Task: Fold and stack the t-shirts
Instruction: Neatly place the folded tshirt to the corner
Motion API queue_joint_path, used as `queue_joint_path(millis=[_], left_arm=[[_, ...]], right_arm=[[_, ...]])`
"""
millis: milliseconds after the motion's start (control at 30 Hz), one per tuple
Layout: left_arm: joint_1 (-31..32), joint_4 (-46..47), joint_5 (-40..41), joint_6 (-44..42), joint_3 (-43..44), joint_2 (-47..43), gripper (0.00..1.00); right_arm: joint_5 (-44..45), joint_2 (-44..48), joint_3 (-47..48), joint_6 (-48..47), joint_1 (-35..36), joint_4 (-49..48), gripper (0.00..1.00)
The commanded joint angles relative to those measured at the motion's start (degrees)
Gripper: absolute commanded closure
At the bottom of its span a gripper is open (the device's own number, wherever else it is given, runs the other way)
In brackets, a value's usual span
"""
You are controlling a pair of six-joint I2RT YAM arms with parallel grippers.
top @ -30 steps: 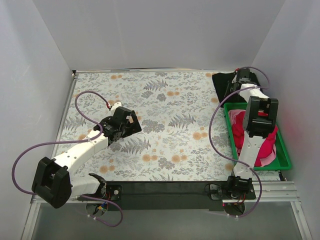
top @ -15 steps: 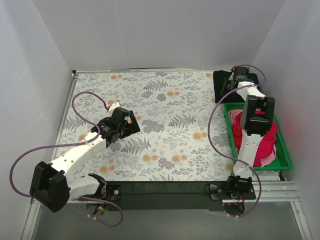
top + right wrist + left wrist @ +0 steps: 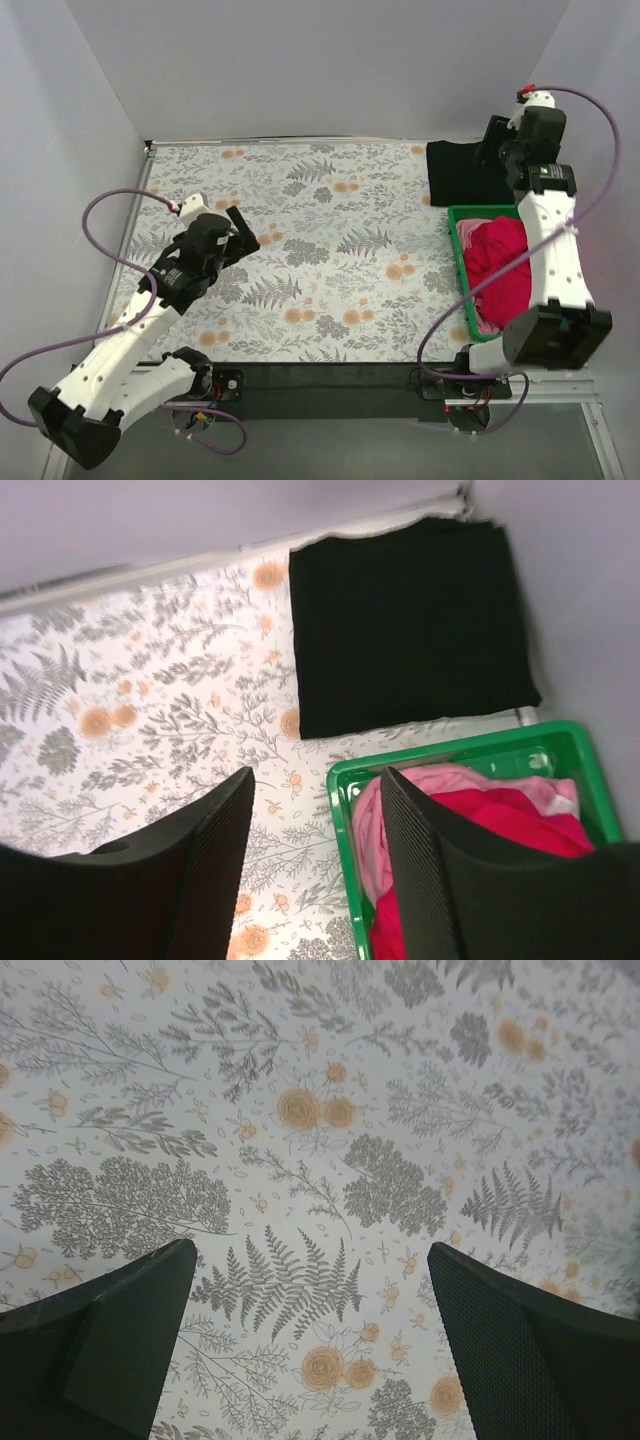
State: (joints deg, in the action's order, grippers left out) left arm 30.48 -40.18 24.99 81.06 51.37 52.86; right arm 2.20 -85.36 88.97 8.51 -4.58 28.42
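Observation:
A black t-shirt (image 3: 462, 172) lies folded flat at the table's far right corner; it also shows in the right wrist view (image 3: 410, 620). A pinkish-red t-shirt (image 3: 505, 270) lies crumpled in the green crate (image 3: 460, 280), with a paler pink cloth (image 3: 400, 815) beside it. My right gripper (image 3: 492, 140) is open and empty, raised high above the black shirt and the crate's far end (image 3: 450, 750). My left gripper (image 3: 240, 235) is open and empty above the bare flowered cloth on the left (image 3: 310, 1290).
A flowered tablecloth (image 3: 330, 260) covers the table. White walls close in the back and both sides. The green crate stands along the right edge. Purple cables loop from both arms.
My right arm has risen and moved toward the far side, still partly hiding the black shirt in the top view. My left arm has drawn back to the left and lifted.

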Motion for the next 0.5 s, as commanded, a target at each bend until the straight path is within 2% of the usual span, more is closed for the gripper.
queue_joint_path(millis=[0,33,100,133,167,200,233,333,467], left_arm=[[-0.25,-6.47,8.91,1.03,4.95,-6.17,0.05],[-0.25,-8.49,9.8,1.47,6.44,-7.06,0.05],[-0.25,-9.82,11.91,1.82,7.24,-9.08,0.05],[-0.25,-10.7,14.18,1.91,7.86,-11.01,0.05],[-0.25,-10.79,15.68,1.83,7.69,-12.24,0.05],[-0.33,-10.53,16.74,1.48,7.17,-13.39,0.05],[-0.33,-9.31,18.84,1.04,6.46,-14.7,0.05],[-0.33,-5.1,20.88,-3.17,3.48,-20.85,0.05],[-0.33,0.62,20.63,-8.8,0.14,-29.28,0.05]], right_arm=[[4.39,11.33,-5.46,-1.84,0.1,5.76,0.48],[5.35,17.97,-9.21,-1.75,0.1,5.94,0.42],[7.11,25.12,-13.1,-1.22,0.1,5.94,0.26],[7.99,32.12,-17.12,-0.96,0.1,5.85,0.18],[8.52,35.41,-18.55,-1.04,0.1,5.85,0.14],[8.87,38.57,-20.13,-1.22,0.1,5.85,0.04],[9.14,44.09,-21.28,-1.22,0.1,6.03,0.02],[9.06,53.68,-25.76,-3.15,0.1,6.12,0.02],[9.05,62.58,-30.51,-3.42,0.1,6.2,0.02]])
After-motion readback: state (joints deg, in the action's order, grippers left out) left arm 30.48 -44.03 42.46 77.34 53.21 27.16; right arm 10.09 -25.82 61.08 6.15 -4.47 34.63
